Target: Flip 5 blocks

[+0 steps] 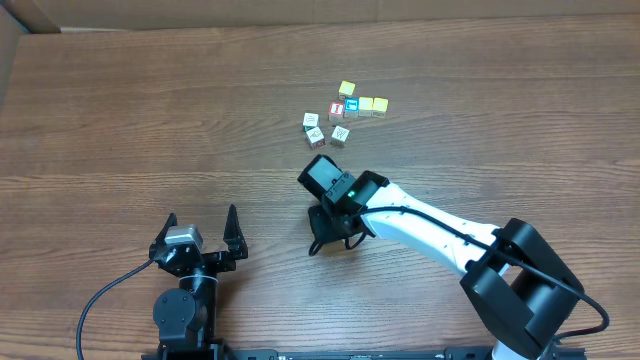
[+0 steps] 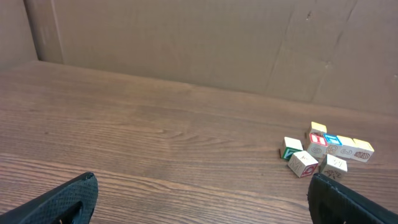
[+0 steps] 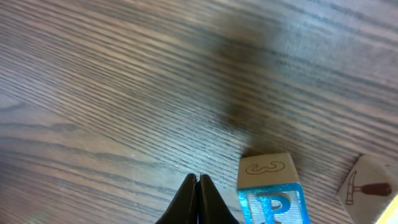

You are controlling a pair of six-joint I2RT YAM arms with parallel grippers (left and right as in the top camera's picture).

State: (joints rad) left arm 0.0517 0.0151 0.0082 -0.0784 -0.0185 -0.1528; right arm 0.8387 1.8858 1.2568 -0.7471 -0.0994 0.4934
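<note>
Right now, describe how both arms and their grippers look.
The left arm is black, with a silver block at its wrist and a black cable looping away; the left gripper has pointed black fingers. The right arm is a white link between black joints, with a black cable along it and a green light. The right gripper has thin black fingers.

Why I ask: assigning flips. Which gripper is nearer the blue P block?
Right. The right gripper, shut, is close beside the blue P block; the left gripper sits open, far from it.
</note>
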